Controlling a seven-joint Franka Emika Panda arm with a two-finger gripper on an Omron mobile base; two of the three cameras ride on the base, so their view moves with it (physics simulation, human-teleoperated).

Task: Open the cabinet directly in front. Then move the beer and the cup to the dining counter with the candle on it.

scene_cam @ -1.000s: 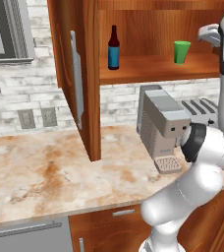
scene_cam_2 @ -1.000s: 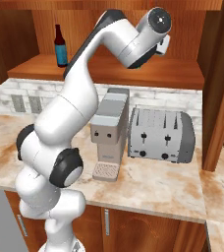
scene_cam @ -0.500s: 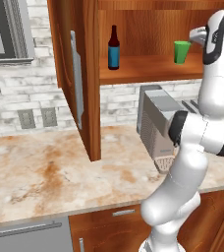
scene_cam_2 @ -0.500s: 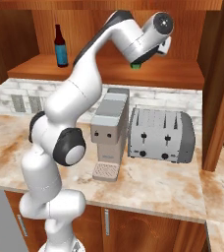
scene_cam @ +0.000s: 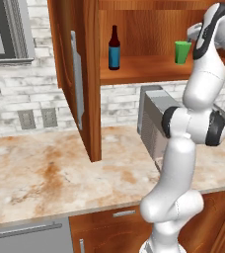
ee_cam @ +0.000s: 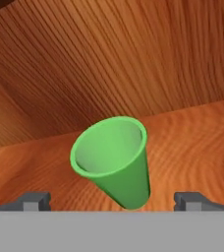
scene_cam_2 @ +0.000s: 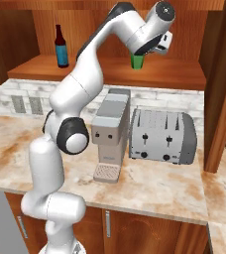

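The cabinet (scene_cam: 85, 99) stands open, its left door swung out toward me. On its wooden shelf (scene_cam_2: 95, 69) stand the beer (scene_cam: 114, 49) at the left and the green cup (scene_cam: 182, 52) further right, both upright. My gripper (scene_cam: 190, 38) is up at shelf height, just above and beside the cup (scene_cam_2: 137, 60). In the hand view the cup (ee_cam: 115, 162) sits centred between my two fingertips (ee_cam: 35, 201), which stand wide apart and touch nothing; the gripper (ee_cam: 113, 202) is open. The beer (scene_cam_2: 61, 47) stands well to the left of the hand. The dining counter and the candle are out of view.
Below the shelf, a grey coffee machine (scene_cam_2: 110, 134) and a silver toaster (scene_cam_2: 162, 136) stand on the marble wall countertop (scene_cam: 45, 173). The right cabinet door (scene_cam_2: 224, 99) hangs open at the right. Wall outlets (scene_cam: 35, 118) sit in the brick backsplash.
The arm has straightened upward and swung the hand left, in toward the cup on the shelf. The jaws have stayed open; beer and cup have not moved.
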